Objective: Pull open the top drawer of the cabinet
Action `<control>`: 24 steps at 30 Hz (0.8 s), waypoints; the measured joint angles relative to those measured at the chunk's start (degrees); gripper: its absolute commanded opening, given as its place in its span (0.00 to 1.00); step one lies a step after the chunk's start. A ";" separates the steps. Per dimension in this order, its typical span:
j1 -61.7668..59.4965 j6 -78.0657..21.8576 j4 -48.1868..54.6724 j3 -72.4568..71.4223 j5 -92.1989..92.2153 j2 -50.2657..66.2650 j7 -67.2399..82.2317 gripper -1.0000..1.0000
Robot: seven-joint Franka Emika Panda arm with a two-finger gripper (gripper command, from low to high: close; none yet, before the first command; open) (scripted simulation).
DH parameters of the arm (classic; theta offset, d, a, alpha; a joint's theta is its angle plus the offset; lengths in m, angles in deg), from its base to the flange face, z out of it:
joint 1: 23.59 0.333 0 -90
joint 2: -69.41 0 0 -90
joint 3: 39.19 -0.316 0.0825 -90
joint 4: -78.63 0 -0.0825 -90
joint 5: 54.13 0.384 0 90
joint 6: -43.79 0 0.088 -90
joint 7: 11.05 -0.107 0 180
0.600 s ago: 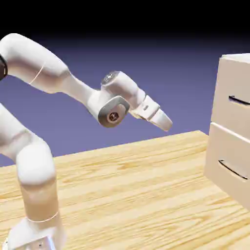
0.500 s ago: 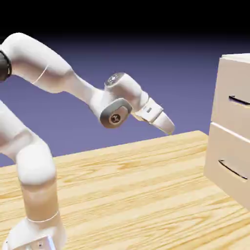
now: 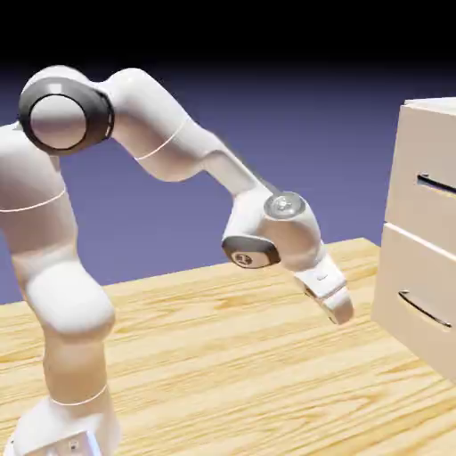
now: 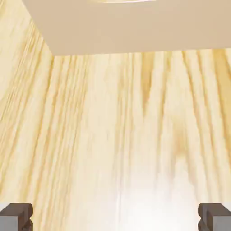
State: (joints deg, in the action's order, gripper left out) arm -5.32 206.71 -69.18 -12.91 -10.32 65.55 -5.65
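Jaws stood wide apart on my hand view, with nothing between them: the 2 small grey fingertips sat at the bottom corners of the picture, one far left and one far right, and only bare wood showed in the gap. I read the white two-finger gripper as fully spread and empty. From the exterior view I saw it angled downward and to the right, hanging above the pale, grained wooden table without touching it.

Looking along the hand, I saw the table's grain running away from the fingertips, and beyond it, across the top of the picture, a flat cream-beige panel with a straight lower edge. I could not tell from that view which part of the cabinet it was.

Further out on the exterior view, the white Franka arm rose from the lower left, bent over at a dark-ringed joint near the top, and sloped down toward the right. The tall boxy cream-beige cabinet stood at the right edge of the picture, cut off by the frame. Its top drawer, a flat cream front with a thin dark bar handle, looked closed, flush with the cabinet. The gripper hung lower than that handle and apart from the cabinet, nearer the level of the lower front with its curved dark handle.
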 measured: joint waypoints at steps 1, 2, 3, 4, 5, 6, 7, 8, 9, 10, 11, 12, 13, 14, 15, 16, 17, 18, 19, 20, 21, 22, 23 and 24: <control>1.00 -0.58 0.69 1.37 2.28 1.50 2.49 0.50; 1.88 -1.16 1.37 2.74 4.56 3.00 4.98 0.50; 2.77 -1.73 2.06 4.10 6.84 4.50 7.48 0.50; 3.71 -2.31 2.75 5.47 9.13 5.99 9.97 0.50; 4.71 -2.89 3.44 6.84 11.41 7.49 12.46 0.50; 5.64 -3.47 4.12 8.21 13.69 8.99 14.95 0.50; 6.61 -4.04 4.81 9.58 15.97 10.49 17.44 0.50; 7.55 -4.62 5.50 10.95 18.25 11.99 19.93 0.50; 8.48 -5.20 6.18 12.31 20.53 13.49 22.43 0.50; 9.40 -5.78 6.87 13.68 22.81 14.99 24.92 0.50; 10.32 -6.35 7.56 15.05 25.10 16.49 27.41 0.50; 11.25 -6.93 8.24 16.42 27.38 17.99 29.90 0.50; 12.17 -7.51 8.93 17.79 29.66 19.49 32.39 0.50; 13.09 -8.09 9.62 19.15 31.94 20.99 34.88 0.50; 14.02 -8.66 10.31 20.52 34.22 22.49 37.38 0.50; 14.94 -9.24 10.99 21.89 36.50 23.99 39.87 0.50; 15.87 -9.82 11.68 23.26 38.78 25.49 42.36 0.50; 16.79 -10.40 12.37 24.63 41.07 26.99 44.85 0.50; 17.71 -10.97 13.05 25.99 43.35 28.49 47.34 0.50; 18.64 -11.55 13.74 27.36 45.63 29.99 49.84 0.50; 19.56 -12.13 14.43 28.73 47.91 31.49 52.33 0.50; 20.48 -12.71 15.11 30.10 50.19 32.99 54.82 0.50; 21.41 -13.28 15.80 31.47 52.47 34.49 57.31 0.50; 22.33 -13.86 16.49 32.84 54.75 35.98 59.80 0.50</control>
State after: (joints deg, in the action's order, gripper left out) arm 17.01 192.85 -52.69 19.92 44.44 101.54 54.15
